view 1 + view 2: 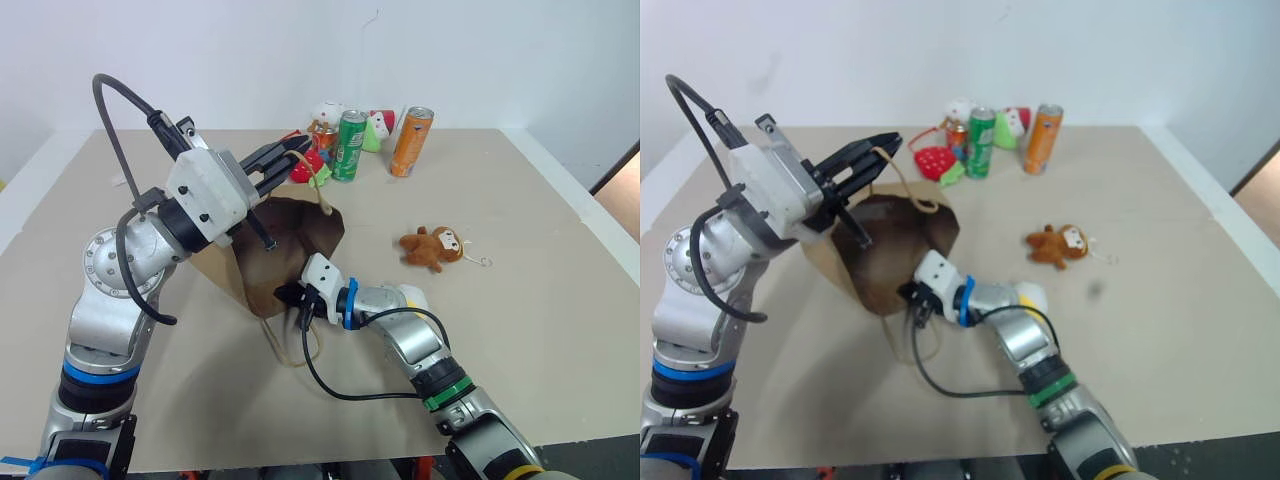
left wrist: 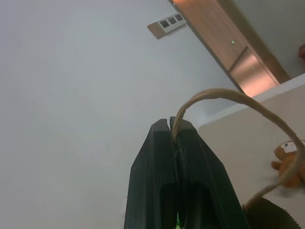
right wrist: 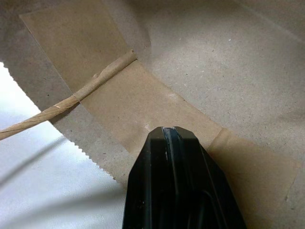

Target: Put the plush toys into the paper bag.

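A brown paper bag (image 1: 285,255) is held open on the table (image 1: 520,300). Its cord handle (image 2: 224,98) is pinched in the closed left end effector (image 1: 300,152), raised above the bag. Just inside the bag's near rim is the closed right end effector (image 1: 287,296). A monkey plush (image 1: 432,247) lies well apart, beyond the right end effector.

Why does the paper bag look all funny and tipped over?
The paper bag leans on its side, mouth gaping. The left tool pulls one cord handle up, and the right tool rests just inside the lower rim. The monkey plush lies outside on the table.
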`<state>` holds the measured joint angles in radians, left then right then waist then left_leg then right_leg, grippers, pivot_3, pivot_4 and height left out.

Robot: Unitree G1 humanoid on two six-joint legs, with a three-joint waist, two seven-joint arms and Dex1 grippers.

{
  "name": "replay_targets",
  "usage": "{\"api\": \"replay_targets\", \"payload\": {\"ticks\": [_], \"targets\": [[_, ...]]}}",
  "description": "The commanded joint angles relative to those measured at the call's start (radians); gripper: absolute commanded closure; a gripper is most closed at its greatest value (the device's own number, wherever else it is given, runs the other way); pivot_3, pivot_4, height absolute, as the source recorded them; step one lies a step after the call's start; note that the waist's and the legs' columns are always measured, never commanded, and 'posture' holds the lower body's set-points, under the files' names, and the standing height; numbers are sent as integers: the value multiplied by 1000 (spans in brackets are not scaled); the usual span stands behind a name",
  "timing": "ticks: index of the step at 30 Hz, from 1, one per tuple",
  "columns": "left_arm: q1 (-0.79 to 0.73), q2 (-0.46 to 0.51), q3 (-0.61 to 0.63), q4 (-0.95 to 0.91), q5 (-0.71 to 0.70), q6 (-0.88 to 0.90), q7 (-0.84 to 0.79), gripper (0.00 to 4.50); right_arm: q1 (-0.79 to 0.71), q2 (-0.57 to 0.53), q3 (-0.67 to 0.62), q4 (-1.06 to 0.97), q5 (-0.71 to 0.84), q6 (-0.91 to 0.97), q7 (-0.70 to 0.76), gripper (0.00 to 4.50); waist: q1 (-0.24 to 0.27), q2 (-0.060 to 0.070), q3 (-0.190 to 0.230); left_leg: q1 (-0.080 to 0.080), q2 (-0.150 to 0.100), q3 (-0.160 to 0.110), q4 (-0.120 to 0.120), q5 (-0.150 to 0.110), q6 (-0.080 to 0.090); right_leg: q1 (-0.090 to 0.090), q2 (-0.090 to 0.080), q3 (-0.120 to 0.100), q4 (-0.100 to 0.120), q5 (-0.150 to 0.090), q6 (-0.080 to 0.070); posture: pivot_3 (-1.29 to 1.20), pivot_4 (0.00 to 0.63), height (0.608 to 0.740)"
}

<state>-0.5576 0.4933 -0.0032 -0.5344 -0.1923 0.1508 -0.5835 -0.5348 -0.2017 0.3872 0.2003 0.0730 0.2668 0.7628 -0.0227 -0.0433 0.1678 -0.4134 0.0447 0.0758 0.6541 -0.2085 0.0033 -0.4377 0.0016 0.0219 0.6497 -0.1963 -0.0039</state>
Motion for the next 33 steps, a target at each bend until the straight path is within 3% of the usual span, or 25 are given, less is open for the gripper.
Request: {"api": "replay_targets", "payload": {"ticks": [1, 7, 14, 21, 25, 28, 29, 33], "targets": [[29, -29, 51, 14, -12, 64, 78, 4500, 12, -17, -13, 22, -17, 9, -1, 4457, 0, 0, 0, 0, 0, 0, 0, 0, 0, 0, 0, 0, 0, 0, 0, 0, 150, 740], [152, -44, 19, 28, -21, 154, 90, 4500, 14, -21, -15, 12, -15, 8, 2, 4457, 0, 0, 0, 1, 0, 1, -1, 0, 0, 0, 0, 1, 0, 0, 0, 0, 150, 740], [168, -52, 23, 23, -28, 187, 101, 4500, 15, -55, -18, -35, -16, 6, 20, 4457, 1, -1, 0, 1, 0, 2, 0, 0, 0, 0, -1, 1, 0, 0, 0, 0, 150, 740], [171, -71, 35, -8, -25, 159, 127, 4500, 60, -133, -73, -239, 36, 87, 39, 4457, 3, -1, 0, -3, -1, 2, -1, 0, 0, -2, -4, 0, -2, 0, 1, 0, 150, 740], [182, -67, 28, 9, -14, 143, 123, 4500, 94, -204, -169, -415, 125, 179, 68, 4457, 2, -1, 0, -4, -2, 2, -1, 0, 0, -3, -4, 0, -2, 0, 1, 0, 150, 740], [184, -68, 21, 19, -9, 133, 119, 4500, 80, -230, -238, -497, 201, 259, 77, 3727, 3, -1, 0, -5, -1, 1, -2, -1, 0, -4, -3, 0, -2, 1, 3, 0, 150, 740], [185, -68, 17, 23, -7, 128, 116, 4500, 71, -236, -259, -522, 226, 287, 71, 3161, 2, -1, 0, -6, -1, 0, -2, -1, 0, -4, -3, -1, -2, 1, 3, 0, 150, 740], [182, -75, -4, 38, 4, 110, 111, 4500, 31, -292, -353, -581, 306, 366, 74, 1733, 0, -1, 0, -5, 1, 0, -2, -1, 0, -4, 0, -2, -2, 0, 0, 0, 150, 740]]}}
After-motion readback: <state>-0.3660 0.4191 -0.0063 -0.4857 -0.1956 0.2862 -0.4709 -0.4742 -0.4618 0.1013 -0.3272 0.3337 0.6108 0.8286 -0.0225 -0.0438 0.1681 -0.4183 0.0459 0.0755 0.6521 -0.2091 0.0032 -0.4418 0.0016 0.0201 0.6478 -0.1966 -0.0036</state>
